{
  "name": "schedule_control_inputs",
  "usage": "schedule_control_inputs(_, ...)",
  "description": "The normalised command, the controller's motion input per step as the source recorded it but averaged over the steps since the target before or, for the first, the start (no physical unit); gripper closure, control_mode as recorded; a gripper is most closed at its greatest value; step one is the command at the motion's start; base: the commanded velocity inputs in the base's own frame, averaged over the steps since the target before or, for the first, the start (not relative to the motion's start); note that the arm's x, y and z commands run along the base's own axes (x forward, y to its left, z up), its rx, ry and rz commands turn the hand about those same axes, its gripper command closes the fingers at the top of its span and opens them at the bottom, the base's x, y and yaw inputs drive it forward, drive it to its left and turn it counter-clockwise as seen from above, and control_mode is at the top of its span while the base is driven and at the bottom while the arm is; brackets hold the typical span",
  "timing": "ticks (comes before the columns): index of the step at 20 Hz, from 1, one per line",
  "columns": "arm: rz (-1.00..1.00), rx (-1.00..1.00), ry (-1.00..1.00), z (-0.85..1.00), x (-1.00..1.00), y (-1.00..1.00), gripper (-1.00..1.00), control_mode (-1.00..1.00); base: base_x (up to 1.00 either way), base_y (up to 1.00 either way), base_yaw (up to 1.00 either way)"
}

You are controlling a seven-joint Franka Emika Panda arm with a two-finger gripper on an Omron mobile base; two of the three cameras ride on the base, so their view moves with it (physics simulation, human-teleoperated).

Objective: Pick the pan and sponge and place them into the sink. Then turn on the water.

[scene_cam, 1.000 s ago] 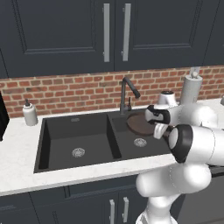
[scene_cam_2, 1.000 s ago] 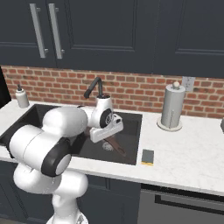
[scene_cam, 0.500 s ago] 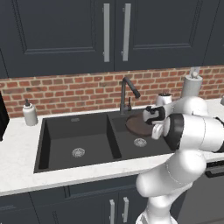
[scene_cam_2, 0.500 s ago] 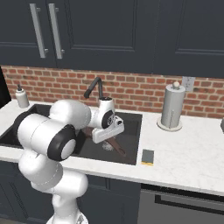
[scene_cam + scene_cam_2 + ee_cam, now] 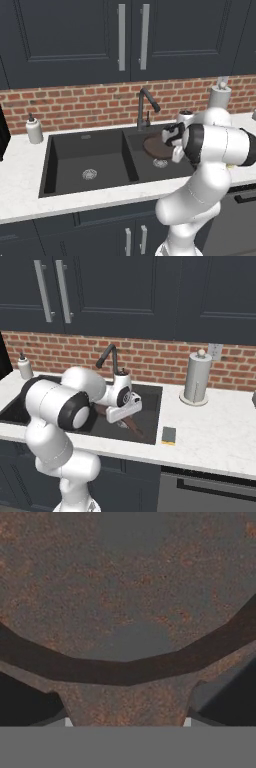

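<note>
While held low over the right basin of the sink (image 5: 47, 165), the pan (image 5: 156, 146) is clamped by the fingers at its handle root, judged stiff and weighty; the sponge (image 5: 169, 435), light and soft, is left on the worktop (image 5: 215, 438).

We see the pan (image 5: 125, 587) as mottled, rusty-looking rough metal with a smooth darker rim. The sink (image 5: 90, 150) looks matt black; its drain (image 5: 89, 174) shines like metal. The desk (image 5: 215, 431) resembles pale polished stone, the wall (image 5: 90, 102) rough brick.
</note>
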Motion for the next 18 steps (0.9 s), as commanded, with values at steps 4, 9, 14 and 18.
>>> schedule_control_inputs(4, 0.00, 0.00, 0.00, -0.35, 0.21, 0.00, 1.00, -1.00, 0.00, 0.00, 0.00)
schedule_control_inputs(9, 0.00, 0.00, 0.00, -0.38, 0.19, 0.00, 1.00, -1.00, 0.00, 0.00, 0.00)
schedule_control_inputs(14, 0.00, 0.00, 0.00, -0.32, 0.22, 0.00, 1.00, -1.00, 0.00, 0.00, 0.00)
schedule_control_inputs(18, 0.00, 0.01, -0.02, -0.35, 0.25, 0.00, 1.00, -1.00, 0.00, 0.00, 0.00)
